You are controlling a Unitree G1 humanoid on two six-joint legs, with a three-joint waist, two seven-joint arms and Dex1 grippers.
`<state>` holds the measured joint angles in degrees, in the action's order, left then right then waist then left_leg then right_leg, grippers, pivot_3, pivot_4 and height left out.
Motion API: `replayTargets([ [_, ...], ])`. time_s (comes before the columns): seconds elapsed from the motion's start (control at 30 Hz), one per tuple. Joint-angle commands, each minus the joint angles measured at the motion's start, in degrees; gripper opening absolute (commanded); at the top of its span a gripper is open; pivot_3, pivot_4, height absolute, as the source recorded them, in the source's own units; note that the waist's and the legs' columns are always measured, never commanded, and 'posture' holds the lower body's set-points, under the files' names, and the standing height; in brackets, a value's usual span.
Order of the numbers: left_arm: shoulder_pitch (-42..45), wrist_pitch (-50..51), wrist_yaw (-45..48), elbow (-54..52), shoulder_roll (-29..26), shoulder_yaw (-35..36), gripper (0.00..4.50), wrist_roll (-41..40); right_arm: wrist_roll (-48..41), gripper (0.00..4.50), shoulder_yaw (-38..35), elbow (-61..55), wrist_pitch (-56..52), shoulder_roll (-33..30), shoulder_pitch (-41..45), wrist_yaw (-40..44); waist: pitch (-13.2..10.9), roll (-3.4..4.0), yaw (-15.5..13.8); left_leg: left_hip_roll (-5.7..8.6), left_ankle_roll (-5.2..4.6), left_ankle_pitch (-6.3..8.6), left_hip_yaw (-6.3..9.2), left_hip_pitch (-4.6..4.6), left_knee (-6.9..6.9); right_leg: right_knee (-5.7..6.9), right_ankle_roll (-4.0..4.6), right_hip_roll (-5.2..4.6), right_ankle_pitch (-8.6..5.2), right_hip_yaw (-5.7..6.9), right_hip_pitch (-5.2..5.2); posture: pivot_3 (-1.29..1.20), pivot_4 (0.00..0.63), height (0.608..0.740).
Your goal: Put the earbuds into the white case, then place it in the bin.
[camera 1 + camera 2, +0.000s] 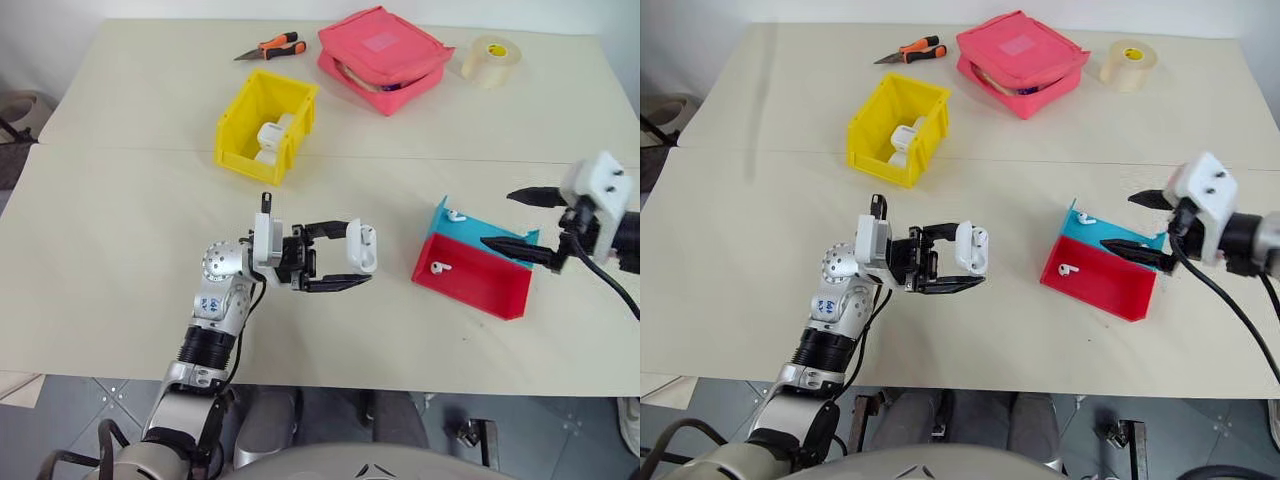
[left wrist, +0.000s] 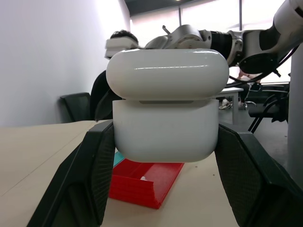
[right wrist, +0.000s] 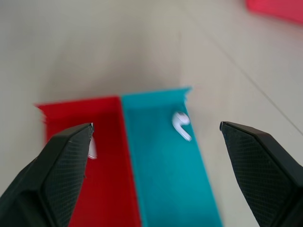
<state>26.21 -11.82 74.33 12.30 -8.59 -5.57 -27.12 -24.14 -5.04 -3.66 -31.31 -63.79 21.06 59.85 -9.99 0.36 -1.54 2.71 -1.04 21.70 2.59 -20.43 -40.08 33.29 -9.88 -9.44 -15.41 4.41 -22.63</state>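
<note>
Beige table (image 1: 130, 250) carries your yellow bin (image 1: 262, 122) toward its far edge, two white cases inside. Red tray (image 1: 472, 277) and blue tray (image 1: 476, 232) sit side by side near the right edge, one earbud (image 1: 440, 266) in each. Left gripper (image 1: 345, 262) clamps the white case (image 1: 362, 247) above the table's middle; right gripper (image 1: 513, 218) spread wide, empty, over the trays.

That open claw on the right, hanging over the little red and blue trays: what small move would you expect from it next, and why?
Probably it dips toward the blue tray and closes on the earbud lying there. The right gripper is open with that earbud between its fingers, while the left gripper is shut on the white case, lid closed. A second earbud lies in the red tray.
</note>
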Motion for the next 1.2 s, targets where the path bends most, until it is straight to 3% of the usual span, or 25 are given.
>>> replayTargets([
  [0.03,-0.2,-1.4,-1.1,-0.7,0.7,0.1,2.77,-0.1,4.3,4.47,5.7,2.7,-0.9,0.4,7.3,2.1,0.0,0.01,0.1,-0.01,0.00,0.00,0.00,-0.02,0.01,0.01,0.00,0.00,0.00,0.00,-0.05,0.00,0.150,0.740],
  [0.33,-0.1,-2.6,-2.2,0.0,2.1,-0.2,2.77,0.3,17.9,4.47,17.9,12.3,12.3,6.1,15.8,5.7,0.0,0.01,0.2,0.02,0.01,0.00,-0.06,-0.08,-0.02,0.03,-0.04,0.01,0.02,0.00,-0.11,0.00,0.150,0.740],
  [0.73,0.5,-4.0,-2.6,1.3,2.1,0.1,2.77,0.5,21.6,4.47,18.4,20.3,16.2,9.8,19.9,9.6,0.0,0.00,0.3,-0.01,0.03,-0.01,-0.05,0.02,-0.08,0.08,-0.04,0.02,0.02,0.01,-0.01,0.00,0.150,0.740],
  [1.0,-0.4,-3.9,-3.4,0.2,1.1,0.4,2.77,0.4,20.3,4.47,14.8,18.7,10.2,8.8,22.1,10.7,0.0,0.04,0.2,0.00,0.03,-0.01,-0.05,-0.09,0.00,0.06,-0.04,0.02,0.02,0.01,-0.16,0.00,0.150,0.740],
  [1.2,-0.1,-4.0,-3.6,0.4,1.2,-0.1,2.77,0.4,22.6,4.47,16.8,20.9,14.6,11.0,20.9,9.7,0.0,0.04,0.2,0.00,0.03,-0.01,-0.06,-0.10,-0.04,0.08,-0.04,0.02,0.02,0.01,-0.15,0.00,0.150,0.740],
])
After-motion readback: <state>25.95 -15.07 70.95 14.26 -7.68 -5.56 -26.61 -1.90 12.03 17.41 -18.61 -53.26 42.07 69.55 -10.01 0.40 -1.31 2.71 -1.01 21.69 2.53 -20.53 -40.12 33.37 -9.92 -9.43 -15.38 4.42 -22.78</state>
